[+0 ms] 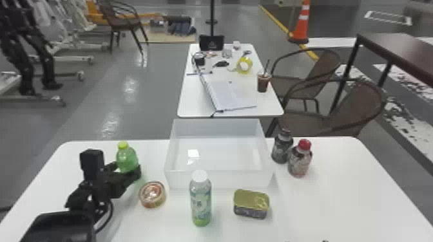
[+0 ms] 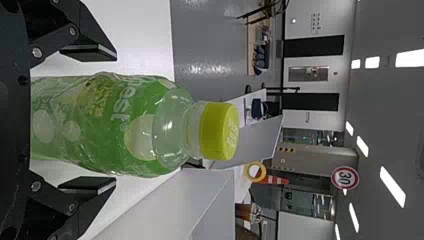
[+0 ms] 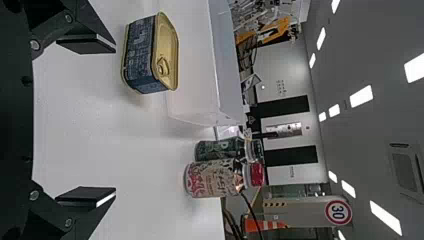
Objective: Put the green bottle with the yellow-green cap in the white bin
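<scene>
My left gripper [image 1: 124, 170] is at the table's left side, its fingers on either side of the green bottle with the yellow-green cap [image 1: 127, 158]. In the left wrist view, my left gripper [image 2: 87, 120] is open, with the upright green bottle [image 2: 115, 125] between its fingers and a gap showing at each side. The white bin [image 1: 219, 178] stands to the right of that bottle, at the table's far edge. My right gripper [image 3: 86, 122] is open and holds nothing; the flat tin [image 3: 142, 55] lies beyond its fingers.
A clear bottle with a white cap [image 1: 201, 199] stands before the bin. The round can [image 1: 152, 194] sits between it and the left gripper. Right of the bin stand a dark bottle [image 1: 282, 146] and a red-capped bottle [image 1: 300, 158].
</scene>
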